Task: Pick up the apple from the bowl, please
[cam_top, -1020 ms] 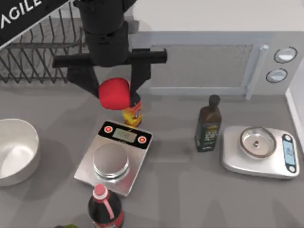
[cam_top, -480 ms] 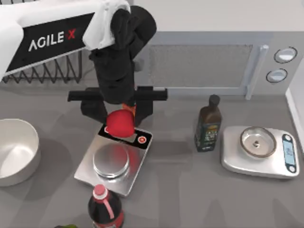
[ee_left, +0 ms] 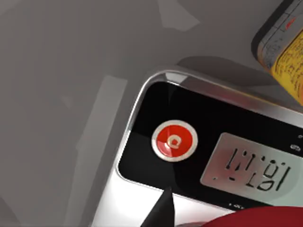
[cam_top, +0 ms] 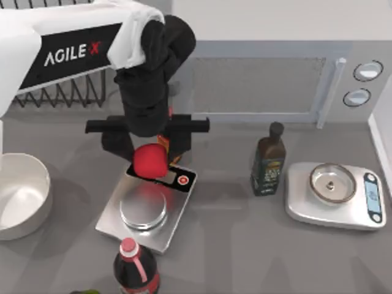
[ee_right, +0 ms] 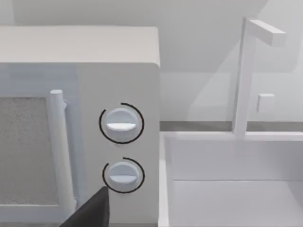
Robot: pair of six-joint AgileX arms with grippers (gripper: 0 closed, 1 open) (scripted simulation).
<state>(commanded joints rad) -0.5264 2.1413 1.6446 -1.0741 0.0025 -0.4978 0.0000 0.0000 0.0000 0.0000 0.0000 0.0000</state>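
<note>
Far left: white bowl, well apart from the rest. Rightward: left gripper pinching the apple between black fingers, above the black display end of the square scale. Round fruit, no evident long axis.

A rendered kitchen: a grey counter carries a microwave with two dials, a wire dish rack, two kitchen scales, an oil bottle and a white sink beside the microwave
</note>
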